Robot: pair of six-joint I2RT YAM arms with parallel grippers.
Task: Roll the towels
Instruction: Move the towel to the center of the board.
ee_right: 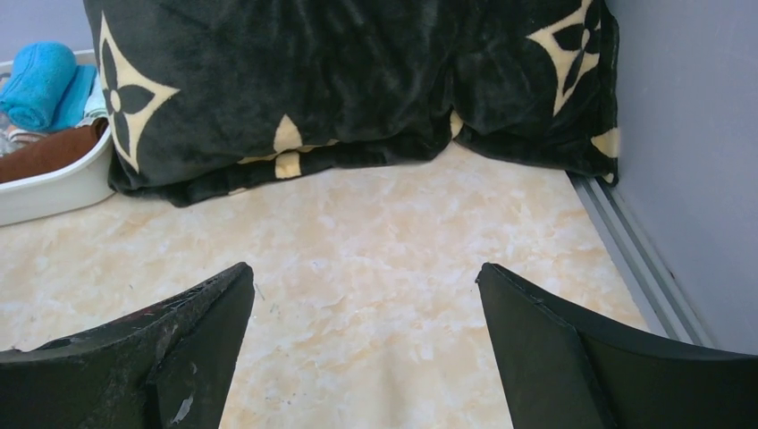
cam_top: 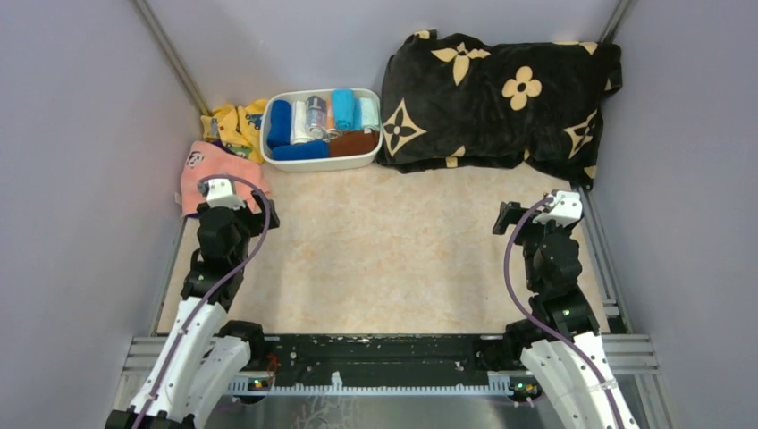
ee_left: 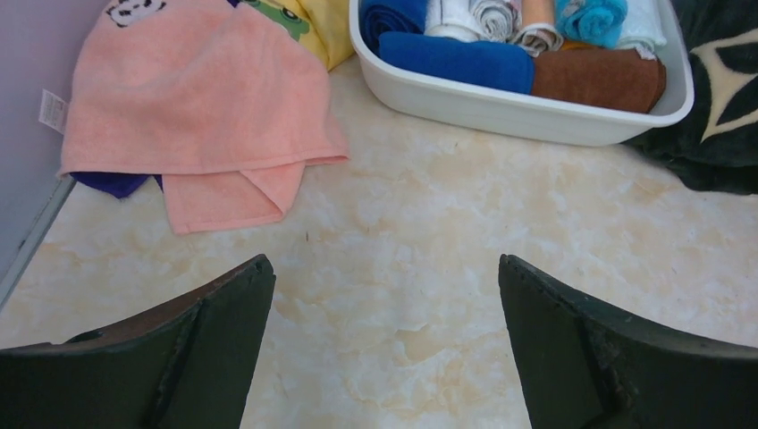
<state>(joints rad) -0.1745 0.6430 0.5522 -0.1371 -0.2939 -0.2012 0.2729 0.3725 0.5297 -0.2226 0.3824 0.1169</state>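
Robot lab test cell. Plain grey walls (cam_top: 80, 134) box in a marbled surface (cam_top: 384, 250); aluminium rails (ee_right: 630, 241) along edges; left arm (cam_top: 201, 304), right arm (cam_top: 554, 286) bolted to frame (cam_top: 393, 357).

I saw the pink towel (ee_left: 197, 98) lying unrolled and loosely folded at the far left of the table (ee_left: 429, 268), close against the side wall (ee_left: 27, 54). A panda face was printed near its far edge, a small white tag stuck out on its left, and a folded layer showed at its near edge. The purple towel (ee_left: 112, 183) lay beneath it, with a dark corner showing at the near left.
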